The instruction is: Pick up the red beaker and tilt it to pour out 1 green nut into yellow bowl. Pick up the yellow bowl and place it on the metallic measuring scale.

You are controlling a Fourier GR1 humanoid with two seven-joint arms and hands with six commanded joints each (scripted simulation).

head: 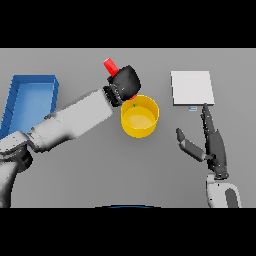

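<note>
nearby, left robot hand [127,81] clamped on red beaker [110,65] above yellow bowl [140,116]; right robot hand [214,142] apart, beside scale [192,87].

One red beaker [110,65], one yellow bowl [140,117], one green nut [134,105], one scale [192,88], one blue tray [30,100].

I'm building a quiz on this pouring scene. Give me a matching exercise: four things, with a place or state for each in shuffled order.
Things:
1. red beaker
2. yellow bowl
3. measuring scale
4. right hand

Places or states:
A. open, fingers straight, beside the scale's near corner
B. held in the left hand
C. middle of the table
D. far right, nothing on it

Pairs: 1-B, 2-C, 3-D, 4-A
</note>
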